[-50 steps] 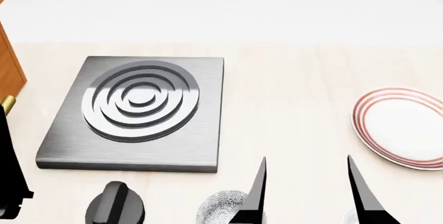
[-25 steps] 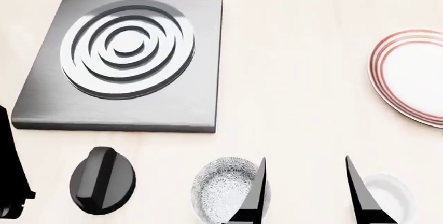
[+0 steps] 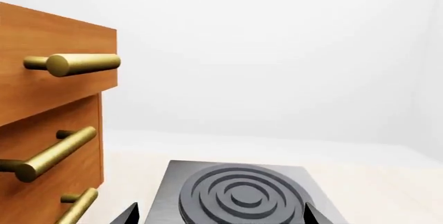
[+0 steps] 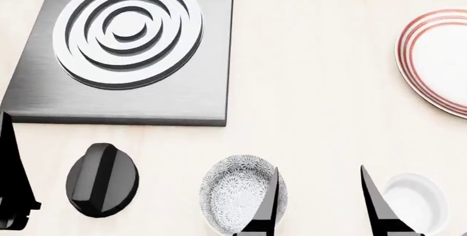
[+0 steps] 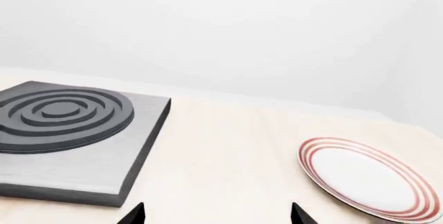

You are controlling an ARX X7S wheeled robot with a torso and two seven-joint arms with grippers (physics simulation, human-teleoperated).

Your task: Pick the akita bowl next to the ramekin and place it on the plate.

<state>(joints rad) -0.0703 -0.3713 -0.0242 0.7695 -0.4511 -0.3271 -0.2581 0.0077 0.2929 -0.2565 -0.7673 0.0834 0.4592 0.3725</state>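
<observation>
Where the pale wooden counter (image 4: 314,83) nears the robot, the speckled akita bowl (image 4: 237,192) sits left of the glossy white ramekin (image 4: 416,200), the right gripper (image 4: 319,203) spread wide and empty between them; the red-ringed plate (image 4: 438,55) lies far right, a brushed-metal burner (image 4: 128,45) far left, a black knob (image 4: 102,178) near left. The left gripper (image 3: 220,216) holds nothing, tips apart, beside wooden drawers (image 3: 49,130).

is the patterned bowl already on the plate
No, the akita bowl sits on the counter near the ramekin, far from the red-ringed plate.

No text, label, brand, number or sign can be read in any of the views. Every surface that shows carries only pattern or plain colour.
</observation>
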